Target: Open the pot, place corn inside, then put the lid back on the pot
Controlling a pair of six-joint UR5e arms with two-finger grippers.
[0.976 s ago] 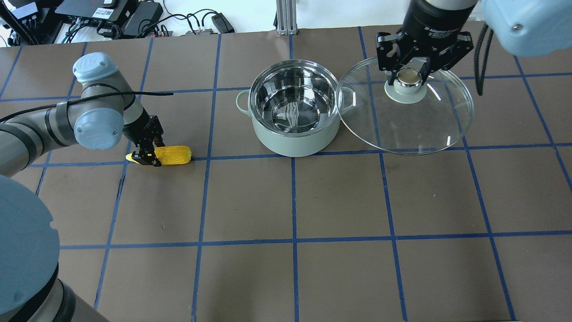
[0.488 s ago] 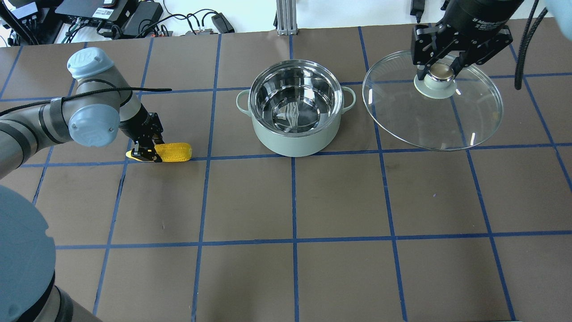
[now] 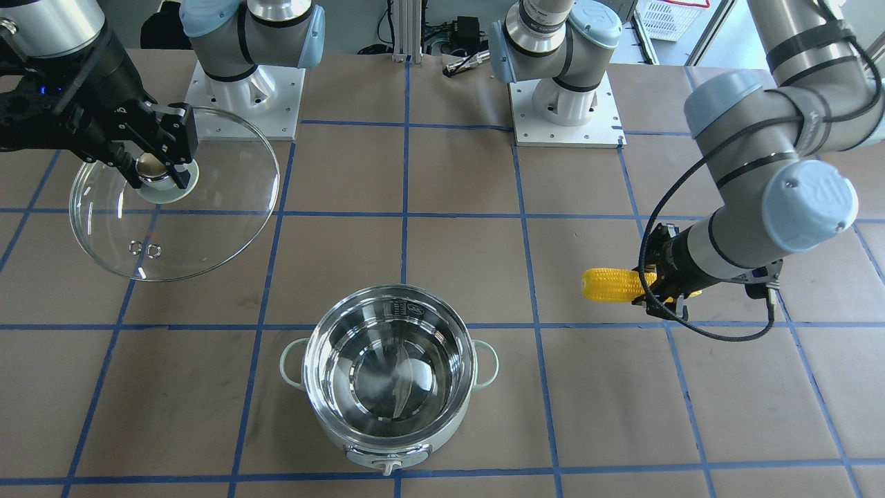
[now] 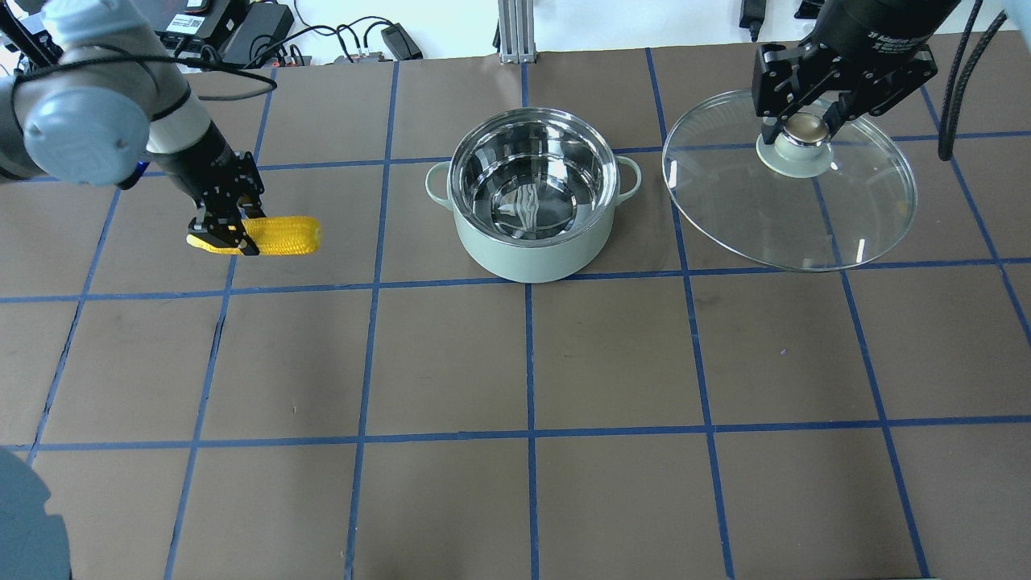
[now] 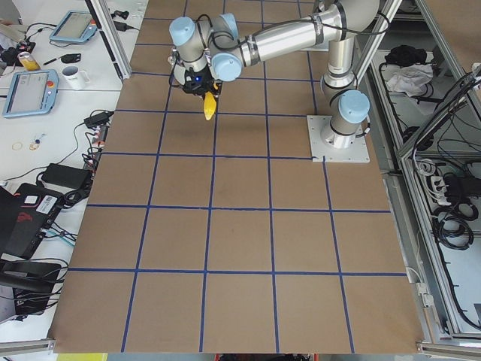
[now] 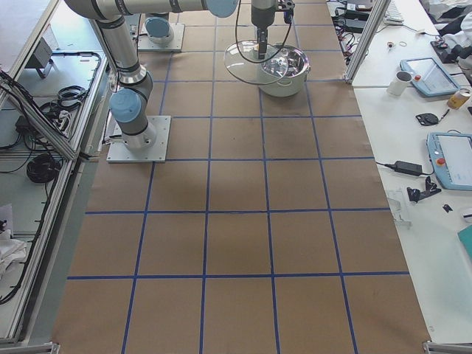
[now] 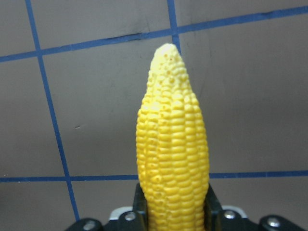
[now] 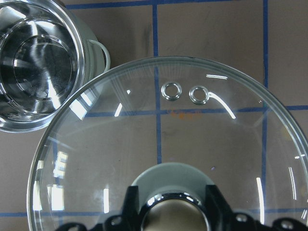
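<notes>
Table (image 4: 612,354) is a flat, matte brown sheet gridded with blue tape. The lid (image 4: 773,217) is your biggest risk. It is a wide dome of clear, slick glass, hanging to the right of the pot and apart from it, on nothing but its knob (image 8: 169,211). Your right gripper (image 4: 801,127) has its fingers clamped on that smooth, shiny ball, so the heavy rim can tilt or twist in the grip. Swing it fast and I'd expect it to sag, slip or clip the pot.

The pot (image 4: 527,250) stands open and empty, round, pale green outside and mirror steel inside. One loop handle faces the lid.

The corn (image 4: 278,235) is well left of the pot, apparently lifted off the table and roughly level. Your left gripper (image 4: 229,234) is closed across it near the middle, so the cob juts out unsupported on both sides. Its bumpy, rounded kernel rows give the fingers little flat purchase, so it could pivot or roll. It looks nearly as long as the pot is wide. Bring it in flat and it may bridge the rim, so tip it.
</notes>
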